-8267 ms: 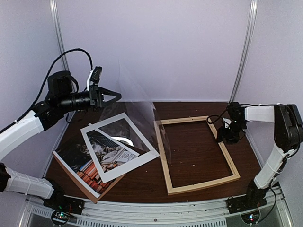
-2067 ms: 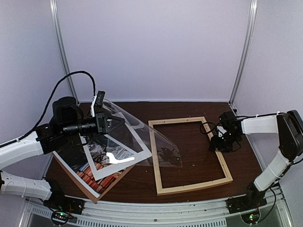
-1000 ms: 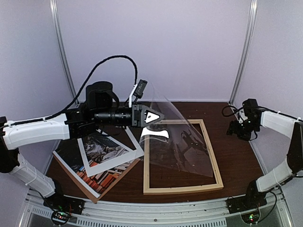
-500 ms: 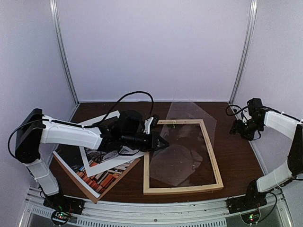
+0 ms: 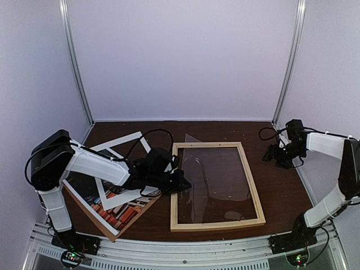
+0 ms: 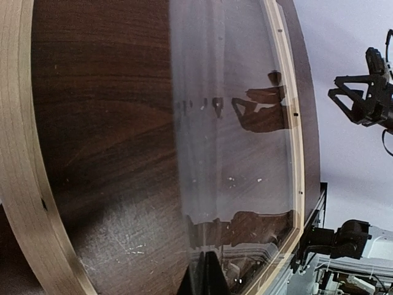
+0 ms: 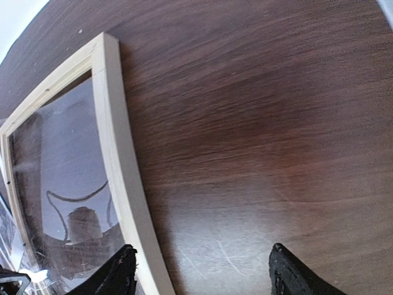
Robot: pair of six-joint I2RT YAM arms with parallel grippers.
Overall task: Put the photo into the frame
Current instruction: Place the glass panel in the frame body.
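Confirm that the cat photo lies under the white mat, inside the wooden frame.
Wrong on one point: the photo lies under the white mat, but left of the frame, outside it, as the top external view shows.

The photo (image 5: 107,207) lies mostly under the white mat (image 5: 115,143) and the left arm (image 5: 101,166); only its near part with red books shows. In the left wrist view the left gripper (image 6: 206,279) is just a dark wedge cut by the bottom edge, seemingly closed on the clear sheet (image 6: 233,153), whose outline is faint. The right wrist view crops the right gripper (image 7: 202,276) to 2 fingertips (image 7: 123,270) and the frame (image 7: 116,135) to 2 corners.
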